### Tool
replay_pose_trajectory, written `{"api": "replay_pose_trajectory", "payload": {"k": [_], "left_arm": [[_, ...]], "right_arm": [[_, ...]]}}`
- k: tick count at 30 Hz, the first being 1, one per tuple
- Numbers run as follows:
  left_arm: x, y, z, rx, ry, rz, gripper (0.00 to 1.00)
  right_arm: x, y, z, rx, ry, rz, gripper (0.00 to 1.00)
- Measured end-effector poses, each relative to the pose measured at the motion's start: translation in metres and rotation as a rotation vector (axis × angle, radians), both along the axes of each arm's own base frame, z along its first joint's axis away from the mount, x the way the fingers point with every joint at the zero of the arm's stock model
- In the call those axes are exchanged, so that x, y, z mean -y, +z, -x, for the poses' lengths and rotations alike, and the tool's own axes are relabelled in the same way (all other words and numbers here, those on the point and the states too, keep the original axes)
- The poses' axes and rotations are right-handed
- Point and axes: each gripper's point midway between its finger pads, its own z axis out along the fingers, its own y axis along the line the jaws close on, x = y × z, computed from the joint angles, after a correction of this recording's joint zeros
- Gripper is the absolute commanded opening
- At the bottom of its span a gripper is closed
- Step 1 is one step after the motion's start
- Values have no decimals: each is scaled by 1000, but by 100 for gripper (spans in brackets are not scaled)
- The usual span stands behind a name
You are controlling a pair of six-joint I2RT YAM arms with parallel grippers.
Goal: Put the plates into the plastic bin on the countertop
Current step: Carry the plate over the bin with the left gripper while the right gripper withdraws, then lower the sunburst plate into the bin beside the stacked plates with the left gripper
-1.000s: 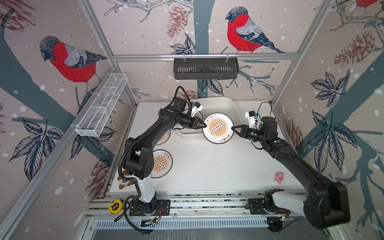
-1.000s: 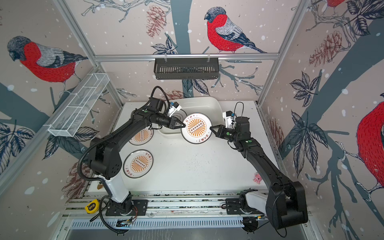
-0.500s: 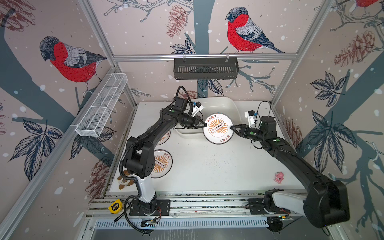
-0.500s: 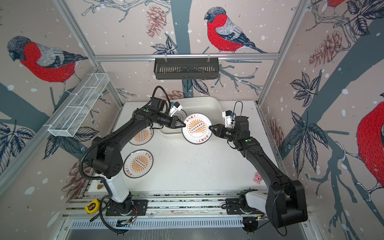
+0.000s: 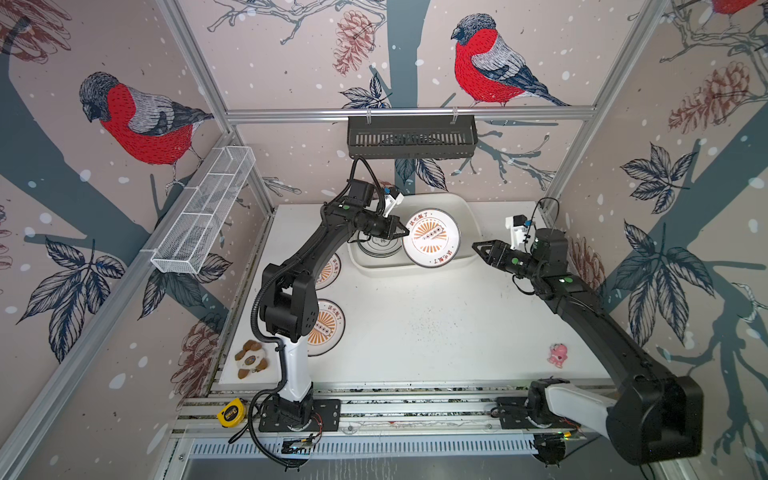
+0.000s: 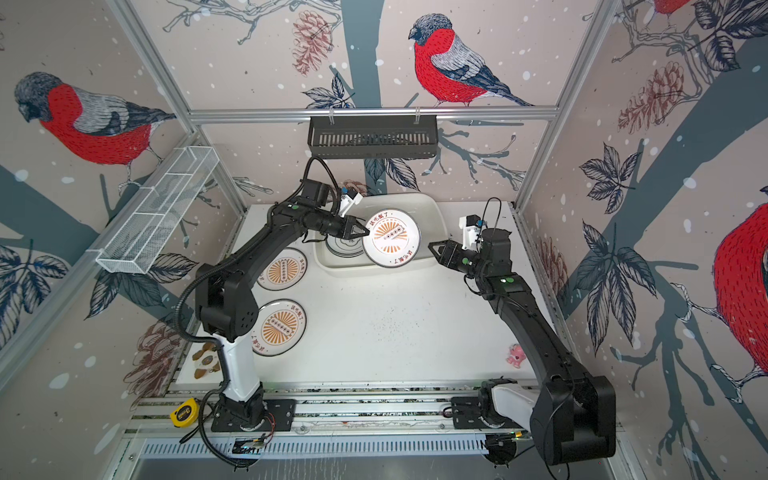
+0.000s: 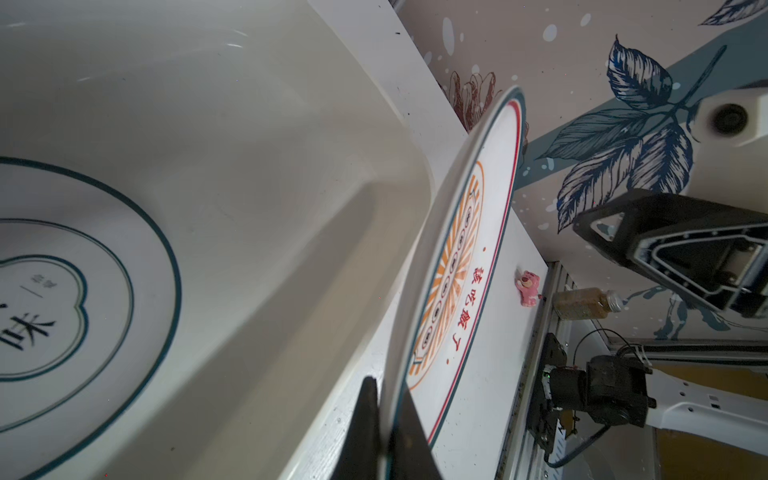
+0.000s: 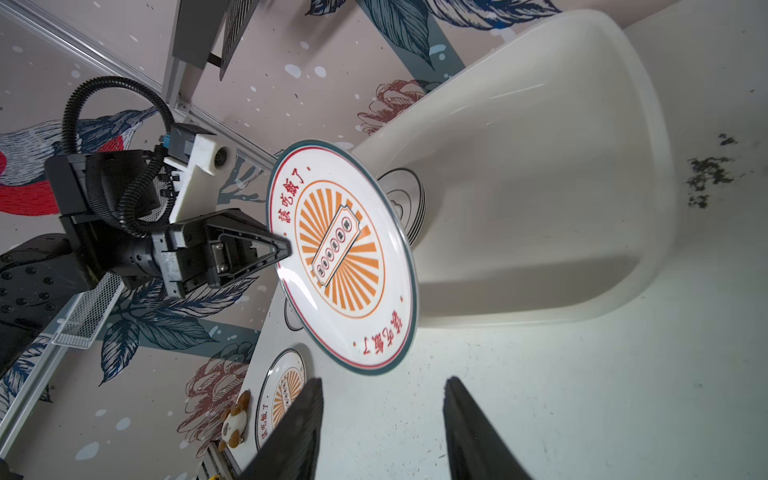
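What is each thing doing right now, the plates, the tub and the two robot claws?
plastic bin, holds a plate stack at its left end.
lifted sunburst plate, tilted in the air over the bin's front wall.
left gripper, shut on the lifted sunburst plate's rim.
right gripper, open, empty, apart from that plate.
two sunburst plates, flat on the countertop.

held plate: orange sunburst, red lettering, dark rim; tilted above the bin's near wall, rim pinched by left gripper | plastic bin: cream, at countertop's far edge; holds flat plate stack, count unclear | 2 sunburst plates flat at countertop's left: far one, near one
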Motion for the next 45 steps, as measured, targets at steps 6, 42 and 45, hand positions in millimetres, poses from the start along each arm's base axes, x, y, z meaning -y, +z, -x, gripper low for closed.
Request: {"api": "replay_pose_trajectory", "payload": {"k": [6, 42, 45], "left_arm": [[8, -13, -38, -3, 36, 22, 0], [50, -117, -116, -236, 312, 106, 0], [55, -123, -116, -237, 309, 103, 0]], "right_arm": [[16, 3, 12, 2, -54, 27, 49], [36, -48, 51, -149, -156, 61, 48], [36, -51, 51, -152, -156, 61, 48]]}}
